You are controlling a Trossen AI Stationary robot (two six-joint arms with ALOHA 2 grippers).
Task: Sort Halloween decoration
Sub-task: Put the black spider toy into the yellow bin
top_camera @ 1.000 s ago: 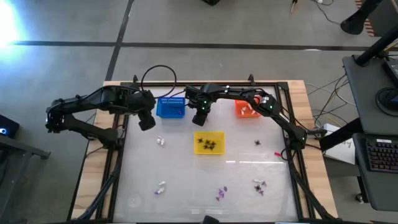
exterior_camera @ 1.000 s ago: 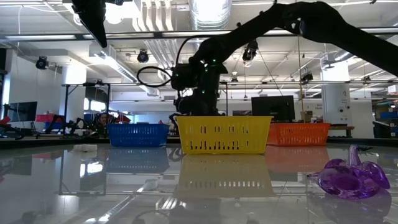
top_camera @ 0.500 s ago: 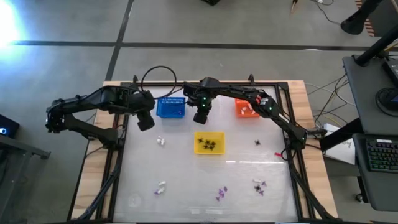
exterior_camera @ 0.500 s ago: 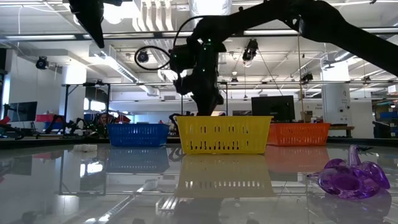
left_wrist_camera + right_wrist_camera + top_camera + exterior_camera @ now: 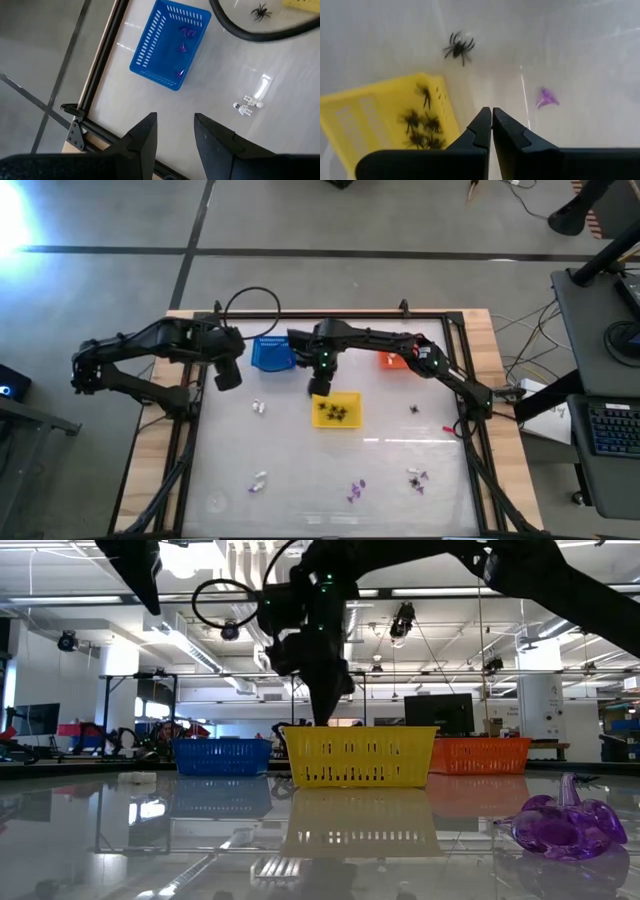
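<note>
While the right gripper (image 5: 319, 387) is hovering with its two dark fingers pressed together and holding nothing, it is hanging over the far edge of the small yellow rectangular plastic basket (image 5: 337, 409), which is sitting near the middle of the glossy white table (image 5: 300, 450) and is carrying a cluster of tiny black plastic spiders (image 5: 336, 413) just in front of those fingers. In the right wrist view one more black spider (image 5: 458, 48) is lying on the bare table just outside the yellow basket's corner, and a tiny purple plastic trinket (image 5: 545, 97) is lying farther off, both apart from the closed fingertips. The left gripper (image 5: 228, 376) is waiting above the table's far left part, beside the small blue rectangular plastic basket (image 5: 271, 354), its fingers standing apart with nothing between them. In the left wrist view the blue basket is holding several purple trinkets (image 5: 182, 48), and a small white plastic figure (image 5: 246, 105) is lying on the table well apart from those fingers. The small orange rectangular plastic basket (image 5: 391, 361) is standing at the far edge, partly hidden by the right arm. Near the front edge more trinkets are lying scattered: a white one (image 5: 259, 479) toward the left, purple ones (image 5: 355, 491) near the middle, and a mixed clump (image 5: 416, 478) toward the right.
</note>
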